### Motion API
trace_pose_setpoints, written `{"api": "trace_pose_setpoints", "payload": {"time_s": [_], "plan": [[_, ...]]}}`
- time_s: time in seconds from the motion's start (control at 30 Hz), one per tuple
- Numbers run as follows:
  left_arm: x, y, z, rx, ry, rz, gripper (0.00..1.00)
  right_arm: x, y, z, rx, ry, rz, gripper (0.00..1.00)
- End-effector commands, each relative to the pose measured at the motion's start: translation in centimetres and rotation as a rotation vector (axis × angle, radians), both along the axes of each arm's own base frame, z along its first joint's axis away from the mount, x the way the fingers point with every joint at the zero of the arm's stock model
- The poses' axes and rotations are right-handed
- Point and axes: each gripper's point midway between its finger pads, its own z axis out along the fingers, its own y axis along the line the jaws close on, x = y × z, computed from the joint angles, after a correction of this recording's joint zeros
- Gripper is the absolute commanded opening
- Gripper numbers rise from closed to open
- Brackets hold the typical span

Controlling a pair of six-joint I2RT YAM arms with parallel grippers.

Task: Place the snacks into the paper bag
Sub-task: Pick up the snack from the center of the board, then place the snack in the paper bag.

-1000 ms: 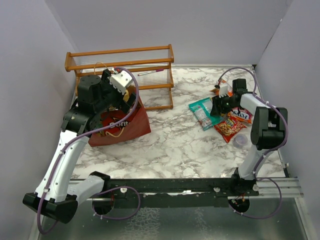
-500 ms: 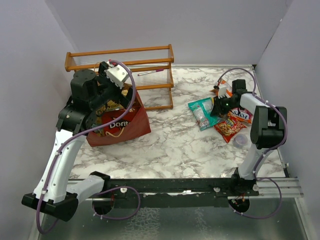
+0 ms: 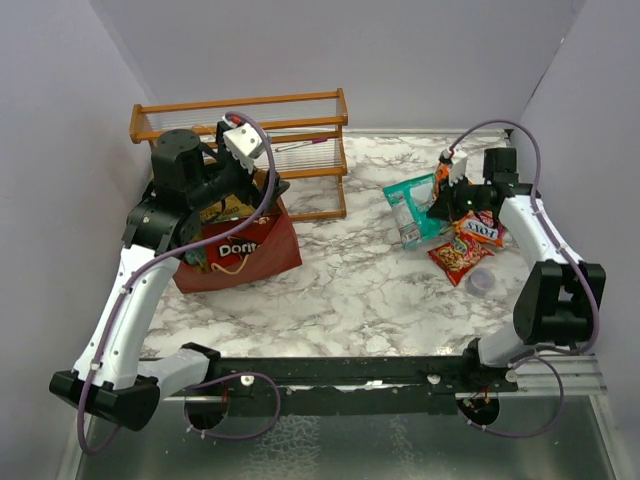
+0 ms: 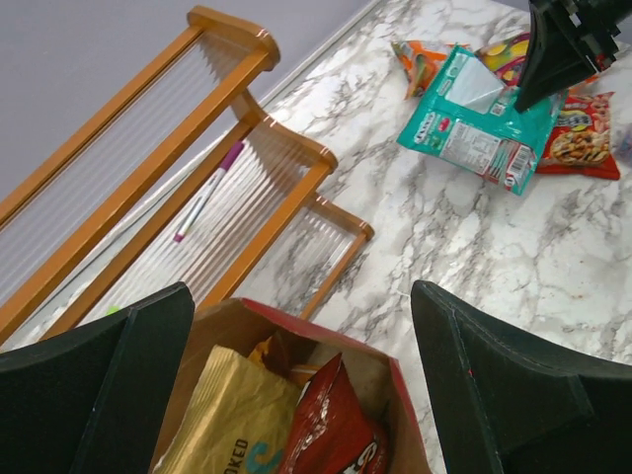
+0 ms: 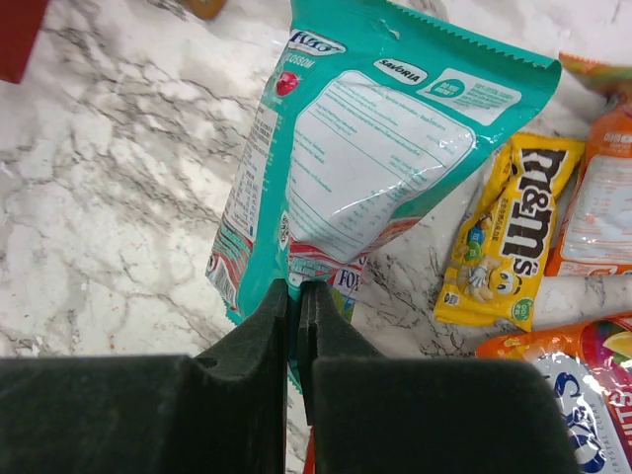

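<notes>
The dark red paper bag (image 3: 285, 255) stands at the left in front of the rack. In the left wrist view a tan packet (image 4: 232, 415) and a red Doritos packet (image 4: 331, 430) sit inside the paper bag (image 4: 400, 395). My left gripper (image 3: 247, 193) hovers just above the bag mouth, and the left gripper (image 4: 301, 385) is open wide and empty. My right gripper (image 3: 437, 207) is shut on the lower edge of a teal packet (image 3: 412, 205). In the right wrist view the teal packet (image 5: 395, 128) hangs from the right gripper (image 5: 296, 291), lifted off the table.
More snacks lie at the right: a yellow M&M's packet (image 5: 509, 237), an orange packet (image 5: 602, 197), a red packet (image 3: 458, 255) and an orange-red one (image 3: 480, 228). A small purple cup (image 3: 482, 281) sits near them. The wooden rack (image 3: 300, 110) stands behind the bag.
My right gripper has shut on the teal packet and raised it off the table. The left gripper has shifted slightly above the bag, still open.
</notes>
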Motion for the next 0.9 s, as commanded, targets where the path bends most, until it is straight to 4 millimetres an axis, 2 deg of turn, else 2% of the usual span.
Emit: {"api": "trace_pose_setpoints", "payload": {"time_s": [0.0, 0.3, 0.53, 0.77, 0.87], "plan": [[-0.9, -2.5, 2.0, -0.089, -0.012, -0.142, 0.93, -1.6, 1.9, 3.9, 0.069, -0.143, 0.107, 0.01], [-1.2, -7.3, 0.9, -0.126, 0.065, -0.313, 0.89, -4.4, 3.9, 7.8, 0.15, -0.359, 0.215, 0.01], [-2.3, -12.0, -1.7, -0.074, 0.093, -0.409, 0.87, -7.6, 5.4, 11.7, 0.21, -0.476, 0.311, 0.01], [-2.2, -17.0, -4.7, -0.08, 0.172, -0.491, 0.86, -11.1, 6.7, 14.6, 0.266, -0.568, 0.39, 0.01], [-1.5, -18.7, -5.0, -0.092, 0.196, -0.524, 0.86, -12.6, 7.0, 15.8, 0.28, -0.609, 0.422, 0.01]]}}
